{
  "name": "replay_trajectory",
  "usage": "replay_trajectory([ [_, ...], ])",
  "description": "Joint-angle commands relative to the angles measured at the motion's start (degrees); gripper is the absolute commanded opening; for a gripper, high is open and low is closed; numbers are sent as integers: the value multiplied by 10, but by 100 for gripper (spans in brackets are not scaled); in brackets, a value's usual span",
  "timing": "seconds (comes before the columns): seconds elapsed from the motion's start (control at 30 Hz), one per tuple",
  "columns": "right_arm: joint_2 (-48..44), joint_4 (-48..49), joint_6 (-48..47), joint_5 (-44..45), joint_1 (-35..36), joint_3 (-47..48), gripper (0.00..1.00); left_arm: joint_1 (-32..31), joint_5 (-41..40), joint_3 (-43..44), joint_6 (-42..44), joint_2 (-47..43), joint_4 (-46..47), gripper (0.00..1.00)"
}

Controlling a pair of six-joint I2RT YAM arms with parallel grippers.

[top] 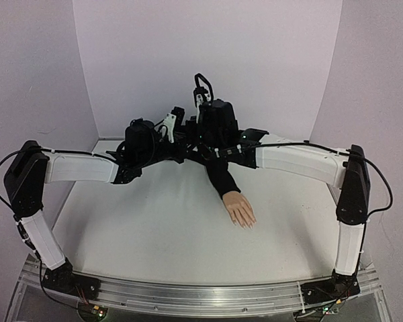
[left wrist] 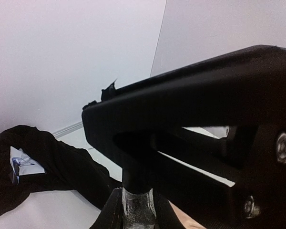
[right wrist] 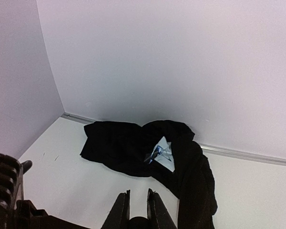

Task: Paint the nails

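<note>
Left end effector grasps clear bottle; right end effector clenched on black cap. Mannequin hand, nails, well apart from both, on table.

Two arms, the left arm and right arm, each with one pincer: left pincer, right pincer. One mannequin hand, one black sleeve; its nails are too small to count. One clear bottle, one black cap, one counter.
</note>
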Motion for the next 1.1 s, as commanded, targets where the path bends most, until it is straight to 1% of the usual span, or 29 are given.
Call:
replay_trajectory([
  [0.0, -29, -41, -30, -9, 4, -1, 26, 29, -81, 17, -5, -11, 41, 0],
  [0.07, -61, -43, -26, -76, -12, -26, 45, 29, -42, -1, 0, -20, 47, 0],
  [0.1, -74, -44, -25, -143, -23, -38, 52, 29, -22, -12, 1, -24, 52, 0],
  [0.17, -97, -45, -19, -266, -51, -67, 60, 29, 16, -29, 1, -32, 60, 0],
  [0.23, -111, -44, -19, -398, -82, -85, 63, 29, 47, -43, -3, -42, 66, 0],
  [0.3, -115, -44, -22, -502, -102, -94, 63, 29, 80, -56, -7, -49, 74, 0],
  [0.37, -114, -42, -21, -555, -117, -99, 63, 29, 112, -60, -10, -53, 79, 0],
  [0.4, -113, -36, -16, -563, -124, -102, 63, 29, 128, -59, -13, -52, 80, 0],
  [0.47, -108, -24, -1, -584, -134, -100, 60, 29, 154, -55, -17, -50, 81, 0],
  [0.63, -90, -22, 17, -640, -144, -85, 48, 29, 193, -41, -27, -41, 84, 0],
  [0.7, -86, -22, 20, -641, -144, -82, 44, 28, 196, -32, -27, -34, 79, 0],
  [0.8, -81, 4, 33, -632, -144, -86, 35, 29, 192, -19, -28, -23, 75, 0],
  [0.93, -69, 18, 47, -621, -144, -87, 30, 28, 193, -7, -32, -14, 77, 0],
  [0.97, -67, 20, 48, -620, -144, -88, 28, 28, 193, -4, -32, -12, 76, 0],
  [1.07, -69, 25, 48, -606, -144, -91, 13, 28, 192, 3, -30, -9, 68, 0],
])
